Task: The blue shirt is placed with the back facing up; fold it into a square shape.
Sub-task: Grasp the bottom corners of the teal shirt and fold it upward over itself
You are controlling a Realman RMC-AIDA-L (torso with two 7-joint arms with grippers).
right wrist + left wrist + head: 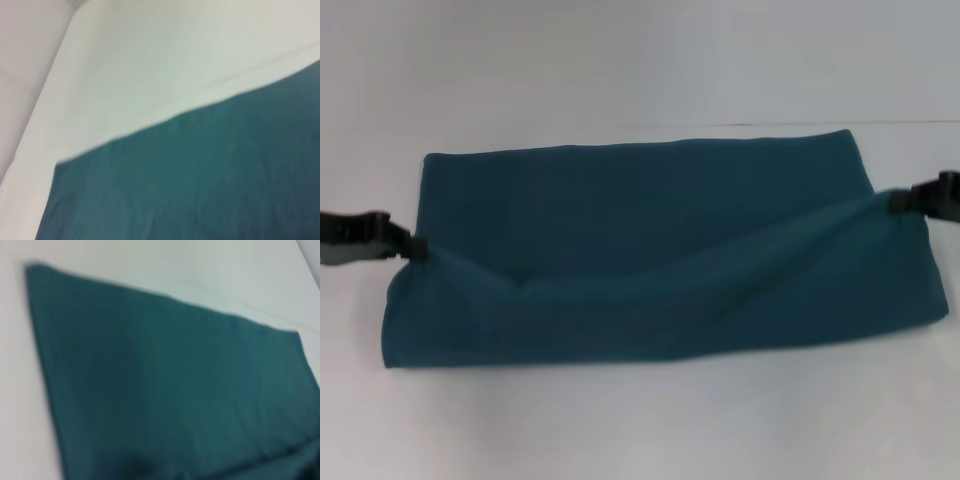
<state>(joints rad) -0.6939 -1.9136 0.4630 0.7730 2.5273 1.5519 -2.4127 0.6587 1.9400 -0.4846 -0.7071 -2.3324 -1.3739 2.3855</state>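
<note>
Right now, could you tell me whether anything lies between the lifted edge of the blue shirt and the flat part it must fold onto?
Nothing visible does. The left hand and right hand grip the dark teal-blue fabric shirt at opposite ends of a raised edge, and its flat far half is bare cloth on the white table.

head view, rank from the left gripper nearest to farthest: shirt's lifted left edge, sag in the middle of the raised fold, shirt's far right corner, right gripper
1. Lifted left edge of the blue shirt: at the left gripper, pinched.
2. Sag in the raised fold: left of centre.
3. Far right corner: at the back right.
4. Right gripper: far right, holding the opposite edge.
</note>
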